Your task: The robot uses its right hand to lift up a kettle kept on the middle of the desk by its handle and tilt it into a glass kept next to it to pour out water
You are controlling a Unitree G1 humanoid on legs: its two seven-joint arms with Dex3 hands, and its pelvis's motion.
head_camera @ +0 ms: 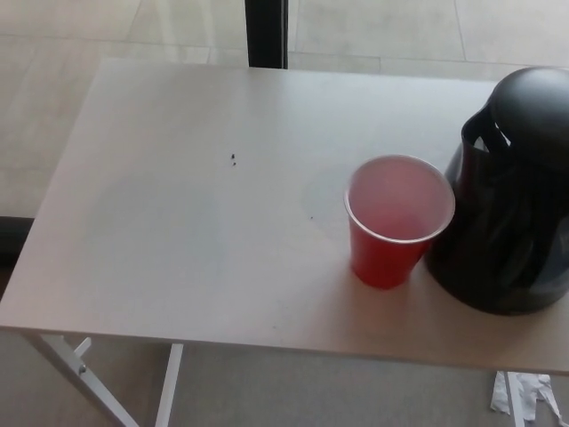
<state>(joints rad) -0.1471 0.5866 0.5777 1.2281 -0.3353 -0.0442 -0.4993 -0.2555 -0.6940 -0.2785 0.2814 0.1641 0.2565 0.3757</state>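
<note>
No fingers of the robot appear in the head view; neither the left hand nor the right hand is in the picture, so their state cannot be told.

The kettle (514,191) stands upright on the desk (178,222), at the right edge, and the picture cuts its right side. It is black and a little shiny, with a wide round base and a domed lid on top. On its upper left side there is a pale opening with dark bars, which looks like the spout, and it faces toward the cup. The handle cannot be made out clearly.

The cup (397,220) is red outside, with a thin white rim and a pinkish inside. It stands upright just beside the kettle, on its left, near the front edge of the desk. Whether the two touch cannot be told. Whether there is liquid in the cup cannot be told either.

The desk top is a pale, grey-beige board. Two tiny dark specks (234,159) lie close together toward the middle left of it. Under the front left corner a white leg frame (89,369) shows.

Behind the far edge, a dark vertical post (266,33) stands on a floor of large pale tiles. Below the front right corner, something white and crumpled (524,396) lies on the grey floor.
</note>
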